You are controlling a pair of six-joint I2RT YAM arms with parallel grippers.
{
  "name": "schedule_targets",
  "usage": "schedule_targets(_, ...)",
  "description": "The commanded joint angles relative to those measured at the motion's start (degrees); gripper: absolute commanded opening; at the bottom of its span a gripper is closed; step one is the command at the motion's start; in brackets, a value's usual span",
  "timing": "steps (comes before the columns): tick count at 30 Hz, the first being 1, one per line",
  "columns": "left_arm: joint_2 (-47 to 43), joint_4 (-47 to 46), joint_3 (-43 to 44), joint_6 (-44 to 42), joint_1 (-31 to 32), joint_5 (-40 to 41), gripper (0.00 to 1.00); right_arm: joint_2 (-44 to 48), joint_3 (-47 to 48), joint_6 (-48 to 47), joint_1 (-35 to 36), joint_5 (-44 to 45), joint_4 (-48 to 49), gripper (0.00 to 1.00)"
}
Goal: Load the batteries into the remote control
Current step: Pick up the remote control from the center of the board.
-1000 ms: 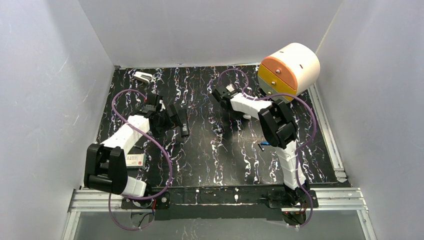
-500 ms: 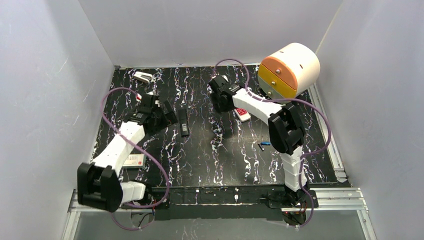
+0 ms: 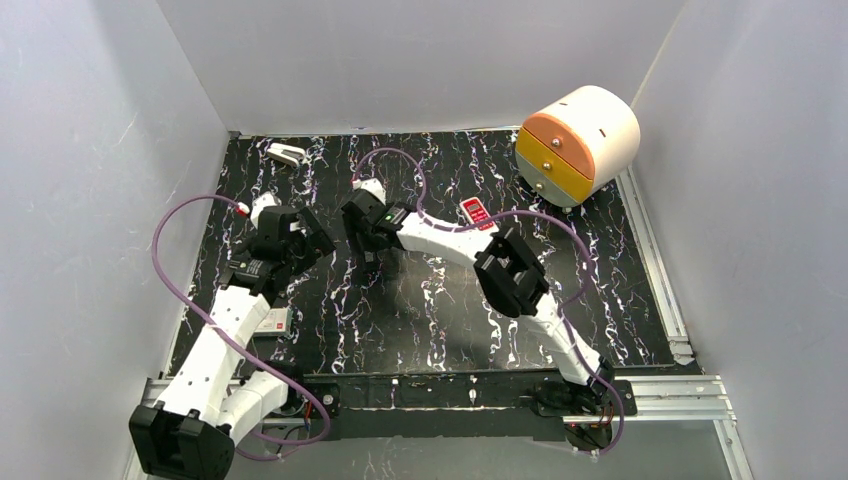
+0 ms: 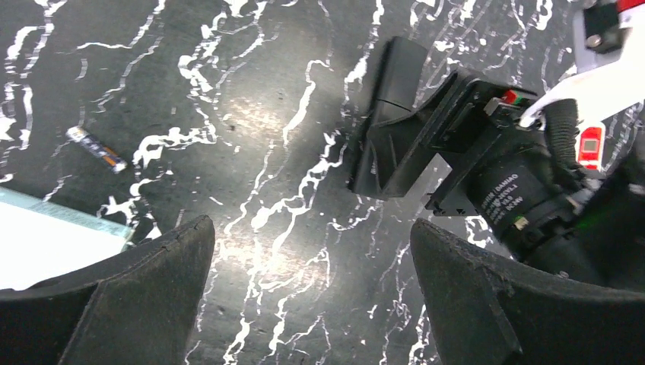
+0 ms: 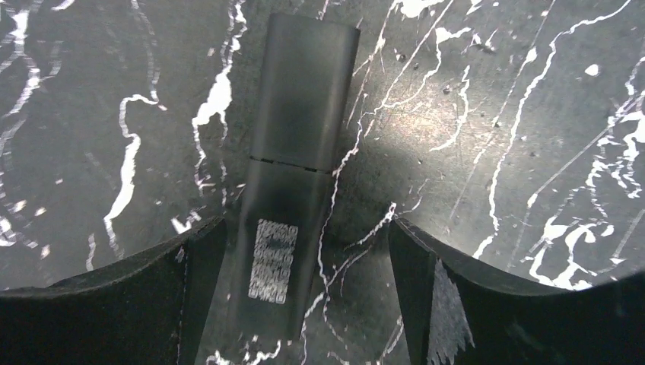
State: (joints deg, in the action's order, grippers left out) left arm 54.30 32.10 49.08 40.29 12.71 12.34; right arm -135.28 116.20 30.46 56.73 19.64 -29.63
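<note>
My right gripper (image 5: 300, 228) is spread astride the one black remote (image 5: 293, 152), my left gripper (image 4: 312, 228) spread too, one battery (image 4: 95, 148) lying on the table (image 4: 251, 76) near its finger, colours blurred.

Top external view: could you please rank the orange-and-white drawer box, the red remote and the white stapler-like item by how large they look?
1. drawer box: clearly the largest.
2 and 3. red remote and white stapler-like item: they look about alike here, so I would not rank one over the other.
</note>
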Motion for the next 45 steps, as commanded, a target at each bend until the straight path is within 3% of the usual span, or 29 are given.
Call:
schedule_targets(1,-2.55,5.46,-0.89,0.91,0.03,9.54,0.98,-3.32,4.81,2.73,-0.06,6.51,0.55,0.86)
schedule_targets(9,-4.09,5.4,-2.29,1.9,0.03,10.19,0.98,-8.95,10.62,-0.53,1.65,10.25,-5.85,0.75)
schedule_targets(14,-3.25,5.21,-2.79,2.83,0.04,9.44,0.98,-9.0,9.31,0.79,1.9,8.56,-8.96,0.67)
schedule_targets(18,-3.15,4.51,-3.52,2.76,0.03,7.6,0.98,-9.08,10.02,2.24,1.83,6.84,-11.58,0.5)
schedule_targets(22,-2.88,0.37,-5.56,1.29,0.03,0.29,0.98,-7.51,8.21,5.05,0.8,4.3,-11.84,0.36)
schedule_targets(27,-1.39,-8.4,-9.52,0.45,0.03,-13.1,0.99,-0.24,-0.12,11.61,-2.9,-3.21,-4.62,0.33)
schedule_targets(33,2.43,-25.29,-15.43,1.52,1.34,-29.3,0.98,11.03,-16.51,25.99,-9.32,-19.84,9.89,0.34)
schedule_targets(39,10.19,-37.08,-17.62,4.39,3.96,-34.49,0.99,18.82,-28.72,36.78,-11.15,-26.39,19.13,0.34)
schedule_targets(45,15.64,-46.03,-16.82,5.38,6.34,-38.61,0.99,24.43,-35.4,42.47,-11.15,-26.2,23.58,0.34)
